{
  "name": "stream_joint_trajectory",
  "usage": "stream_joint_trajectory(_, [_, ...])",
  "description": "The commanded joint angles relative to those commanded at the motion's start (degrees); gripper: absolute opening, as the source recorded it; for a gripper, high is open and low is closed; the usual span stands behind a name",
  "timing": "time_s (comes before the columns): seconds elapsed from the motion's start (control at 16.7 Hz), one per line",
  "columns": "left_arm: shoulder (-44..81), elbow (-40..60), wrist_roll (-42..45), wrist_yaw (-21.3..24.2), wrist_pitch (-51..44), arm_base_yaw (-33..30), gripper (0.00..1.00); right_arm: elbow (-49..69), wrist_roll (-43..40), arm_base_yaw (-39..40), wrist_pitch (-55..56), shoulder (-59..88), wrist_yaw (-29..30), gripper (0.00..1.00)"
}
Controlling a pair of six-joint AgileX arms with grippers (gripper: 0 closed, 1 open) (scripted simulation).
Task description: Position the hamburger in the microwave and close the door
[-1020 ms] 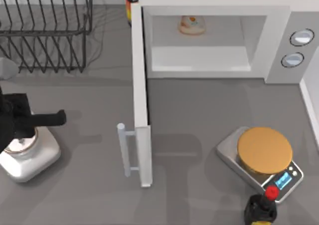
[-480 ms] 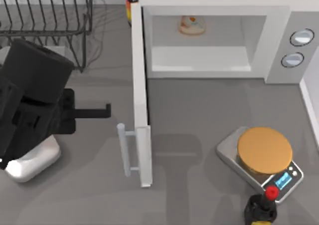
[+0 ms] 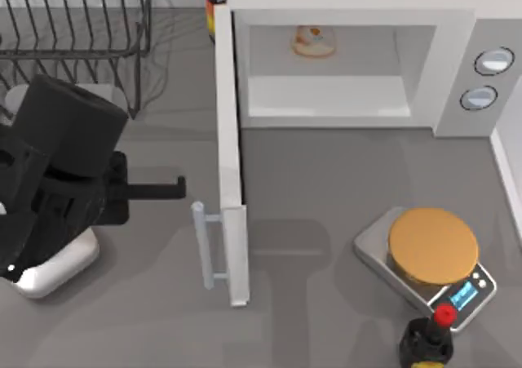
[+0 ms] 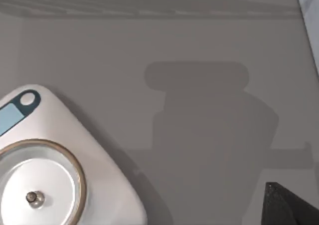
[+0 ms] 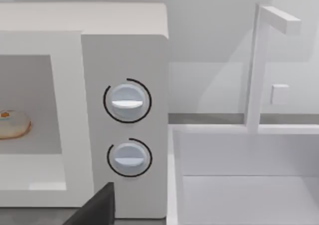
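The hamburger (image 3: 314, 41) is sitting inside the microwave (image 3: 351, 58), near the back of the white space and toward its left half in the top view. In the right wrist view the hamburger (image 5: 14, 123) is peeking out at the edge of the opening, beside the grey side panel with its two round silver dials (image 5: 126, 101). The door (image 3: 230, 164) is standing wide open, sticking straight out from the left edge of the microwave toward the near side of the surface (image 3: 326, 188). Its pale bar handle (image 3: 201, 241) is pointing to the left. My left arm is reaching in from the left side, and the left hand (image 3: 167, 189) is hanging just to the left of the door, a little above the handle and not touching it. The dark fingers are pointing at the door and are holding nothing, but I cannot tell how far apart they are. The hamburger is lying well apart from this hand, on the other side of the door and farther back. Under the left arm a white kitchen scale (image 3: 53, 262) is resting on the surface, and the left wrist view is looking down on that white scale (image 4: 55, 170). A wire dish rack (image 3: 73, 42) is standing at the far left. On the right a silver scale with a flat tan disc (image 3: 432, 246) is sitting near a dark bottle with a red cap (image 3: 428, 335).
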Motion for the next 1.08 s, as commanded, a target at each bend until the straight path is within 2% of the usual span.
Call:
stream_joint_trajectory(0.9, [7.13, -15.65, 0.23, 0.03, 23.33, 0.05, 0.00, 0.00, 0.00, 0.00, 0.00, 0.00, 0.00, 1.00])
stream_joint_trajectory(1.08, [7.69, -16.58, 0.28, 0.06, 24.60, 0.08, 0.00, 0.00, 0.00, 0.00, 0.00, 0.00, 0.00, 1.00])
